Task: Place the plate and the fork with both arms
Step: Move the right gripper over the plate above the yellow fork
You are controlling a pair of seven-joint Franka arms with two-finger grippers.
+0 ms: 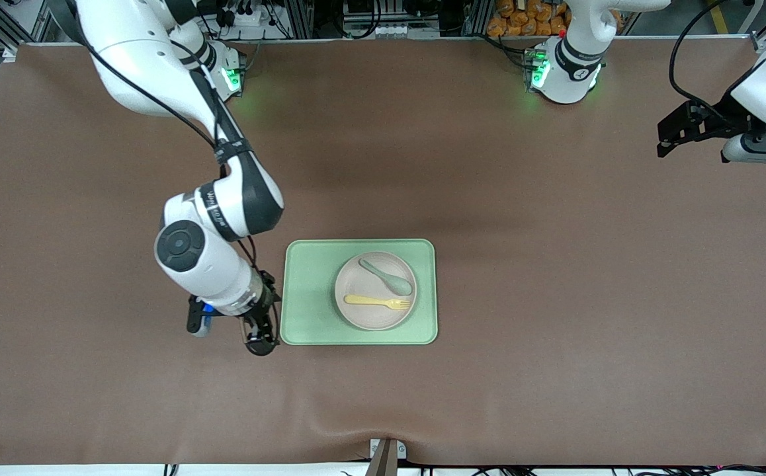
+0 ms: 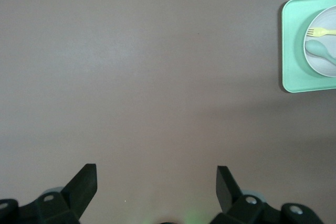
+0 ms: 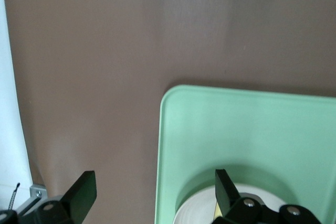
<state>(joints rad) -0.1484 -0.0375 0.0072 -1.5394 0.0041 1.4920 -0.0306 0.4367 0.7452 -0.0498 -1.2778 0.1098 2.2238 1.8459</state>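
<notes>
So, quick count of what's on my brown table [image 1: 555,264]: one rectangular light-green tray [image 1: 310,291], one round pale beige-pink matte plate [image 1: 356,311] sitting on it, and on that plate one small pale-yellow plastic fork [image 1: 378,302] plus one pale grey-green spoon [image 1: 386,277]. The fork lies on the part of the plate nearer the front camera, the spoon just beside it, angled, the two not quite touching as far as I can see. Two arms, two grippers, that's me.

My right gripper [image 1: 260,334] hangs low just beside the tray's edge at the right arm's end, fingers spread wide, nothing between them. From my right wrist I only catch a corner of the tray and a sliver of the plate's rim [image 3: 197,211]; the rest is cut off, and one fingertip [image 3: 227,186] covers part of it.

My left gripper [image 1: 671,135] waits up in the air over bare table toward the left arm's end, well apart from the tray, fingers also wide apart and empty. In my left wrist view the tray [image 2: 294,51] and plate [image 2: 320,64] are chopped by the frame edge; fork [image 2: 321,31] and spoon [image 2: 321,51] are tiny there
</notes>
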